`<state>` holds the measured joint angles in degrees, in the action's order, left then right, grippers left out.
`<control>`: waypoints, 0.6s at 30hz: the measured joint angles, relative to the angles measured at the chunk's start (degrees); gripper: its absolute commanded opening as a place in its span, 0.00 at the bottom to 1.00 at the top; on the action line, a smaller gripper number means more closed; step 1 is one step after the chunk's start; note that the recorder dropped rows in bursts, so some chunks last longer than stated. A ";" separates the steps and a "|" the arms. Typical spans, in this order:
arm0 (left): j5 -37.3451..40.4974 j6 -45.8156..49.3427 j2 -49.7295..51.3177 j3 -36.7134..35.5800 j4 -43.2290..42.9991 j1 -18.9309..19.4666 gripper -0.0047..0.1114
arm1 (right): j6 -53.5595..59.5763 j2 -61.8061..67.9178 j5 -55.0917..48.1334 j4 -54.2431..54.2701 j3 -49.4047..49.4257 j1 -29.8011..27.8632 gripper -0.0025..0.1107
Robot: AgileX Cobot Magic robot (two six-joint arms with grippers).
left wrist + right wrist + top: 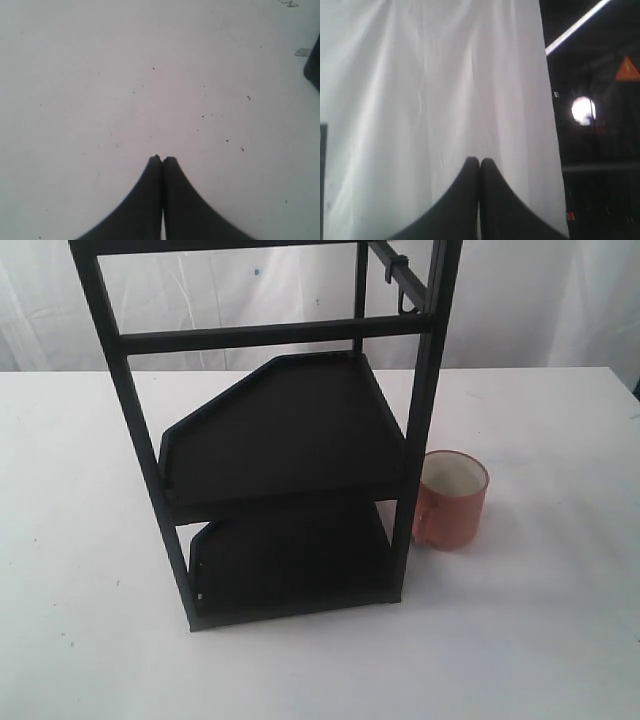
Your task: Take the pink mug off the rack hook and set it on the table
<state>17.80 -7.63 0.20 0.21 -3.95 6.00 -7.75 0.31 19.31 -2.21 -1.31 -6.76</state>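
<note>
The pink mug [452, 500] stands upright on the white table [540, 620], just right of the black rack's front right post, its white inside showing and its handle toward the post. The rack hook [406, 302] hangs bare from the thin rail at the rack's upper right. Neither gripper appears in the exterior view. My left gripper [162, 159] is shut with nothing in it, over bare speckled tabletop. My right gripper [480, 161] is shut and empty too, facing a white curtain [445, 90].
The tall black two-shelf rack [285, 430] fills the middle of the table, both shelves bare. A white curtain [540, 300] hangs behind the table. In the left wrist view a dark object [313, 62] shows at the frame's edge.
</note>
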 measured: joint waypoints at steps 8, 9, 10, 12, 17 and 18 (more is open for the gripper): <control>0.00 0.00 0.00 0.00 0.00 0.00 0.04 | 5.01 -0.10 -38.80 -2.20 1.35 -1.34 0.02; 0.00 0.00 0.00 0.00 0.00 0.00 0.04 | 5.36 -0.10 -38.92 -2.20 1.35 -1.34 0.02; 0.00 0.00 0.00 0.00 0.00 0.00 0.04 | 5.47 -0.10 -38.92 -2.20 1.35 -1.34 0.02; 0.00 0.00 0.00 0.00 0.00 0.00 0.04 | 5.47 -0.10 -39.03 -2.20 1.35 -1.34 0.02; 0.00 0.00 0.00 0.00 0.00 -0.09 0.04 | 5.58 -0.10 -39.03 -2.20 1.35 -1.34 0.02; 0.00 0.00 0.00 0.00 0.00 -0.25 0.04 | 5.58 -0.10 -39.03 -2.20 1.35 -1.34 0.02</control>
<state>17.80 -7.63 0.20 0.21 -3.95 5.75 -2.17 0.21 -19.71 -4.42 0.04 -8.09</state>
